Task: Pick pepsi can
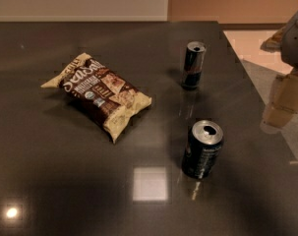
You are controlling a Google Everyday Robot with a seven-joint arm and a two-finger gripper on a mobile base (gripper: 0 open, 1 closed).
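The pepsi can (202,150) is a wide dark can with a silver opened top and fine white print. It stands upright on the dark glossy table (50,171), right of centre and toward the front. My gripper (282,103) shows as pale blocky parts at the right edge, under a grey arm segment (296,38). It is to the right of the can and somewhat farther back, well apart from it and holding nothing that I can see.
A slimmer dark can (193,65) stands upright farther back. A brown and cream snack bag (99,93) lies flat at centre left. The table's right edge (259,90) runs diagonally, with pale floor beyond it. A wall is behind.
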